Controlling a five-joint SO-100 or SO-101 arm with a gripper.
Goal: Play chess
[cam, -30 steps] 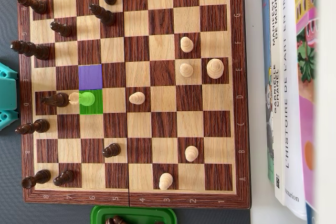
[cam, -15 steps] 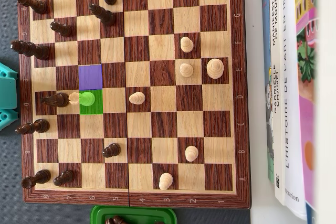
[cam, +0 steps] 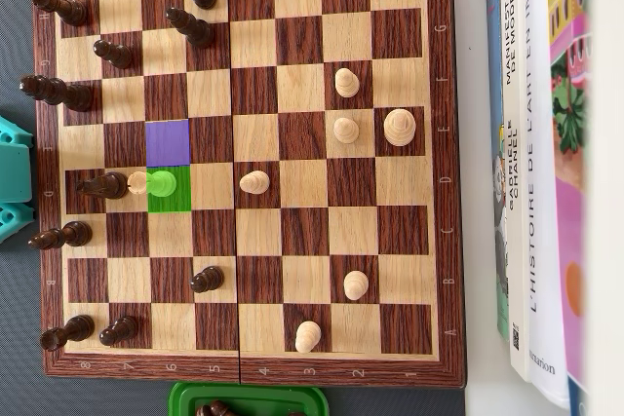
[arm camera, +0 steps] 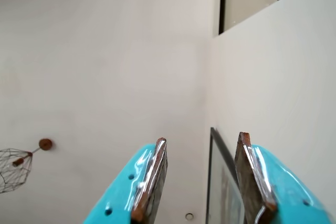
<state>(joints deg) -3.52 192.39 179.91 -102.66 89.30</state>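
In the wrist view my gripper (arm camera: 202, 138) is open and empty, its turquoise fingers (arm camera: 149, 177) pointing up at a white wall and ceiling; no board shows there. In the overhead view the wooden chessboard (cam: 292, 369) lies flat. Several dark pieces (cam: 200, 28) stand along its left side and several light pieces (cam: 345, 130) towards the right. One square is marked purple (cam: 168, 142). Below it is a green-marked square (cam: 175, 202) with a light pawn (cam: 156, 183) on it, next to a dark piece (cam: 102, 185). A turquoise arm part (cam: 12, 182) shows at the left edge.
A green tray (cam: 292, 398) with dark captured pieces sits at the board's bottom edge. Books (cam: 536, 192) lie along the board's right side. In the wrist view a framed picture (arm camera: 223, 182) hangs on the wall and a wire lamp (arm camera: 16, 169) is at the left.
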